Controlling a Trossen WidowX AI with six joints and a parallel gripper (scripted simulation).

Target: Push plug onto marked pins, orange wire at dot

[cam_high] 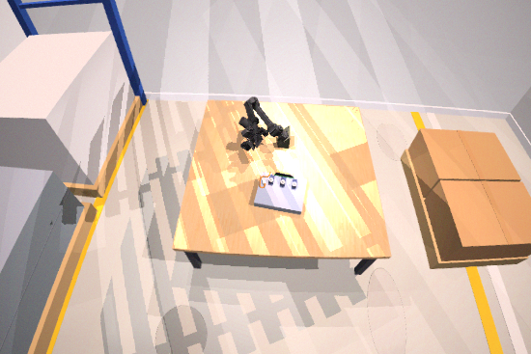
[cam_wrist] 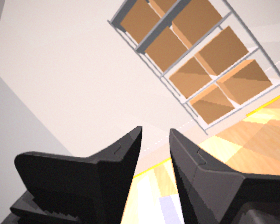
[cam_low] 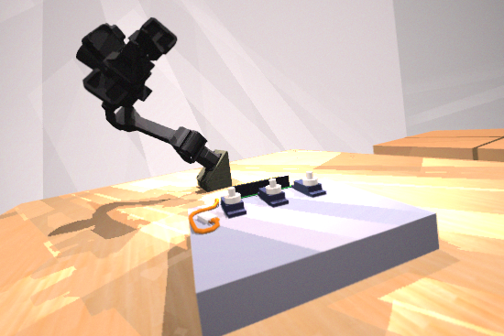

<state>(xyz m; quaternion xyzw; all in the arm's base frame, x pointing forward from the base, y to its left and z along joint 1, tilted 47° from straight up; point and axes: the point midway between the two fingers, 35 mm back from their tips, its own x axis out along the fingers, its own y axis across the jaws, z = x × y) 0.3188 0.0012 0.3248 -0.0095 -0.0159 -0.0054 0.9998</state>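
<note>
My gripper [cam_wrist: 155, 131] is partly open, with nothing between its fingertips. It hangs high above the table, behind and left of the pale holder [cam_high: 280, 200] [cam_low: 321, 272]. A small white plug [cam_low: 204, 219] lies on the holder's far left corner, inside a loop of orange lead [cam_low: 202, 232] [cam_high: 261, 183]. The leftmost dark blue servo [cam_low: 234, 208] with a white hub stands beside it. The plug is well away from the fingers. Behind the servos is a black strip [cam_low: 261, 186] with a green edge. The pins, coloured band and dot cannot be made out, nor can the plug's holes.
Two more servos [cam_low: 273, 197] [cam_low: 311, 188] stand to the right on the holder. The arm [cam_high: 263, 115] [cam_low: 156, 132] rises from its base behind the holder on the wooden table [cam_high: 227, 219]. Cardboard boxes [cam_high: 483, 209] stand right of the table.
</note>
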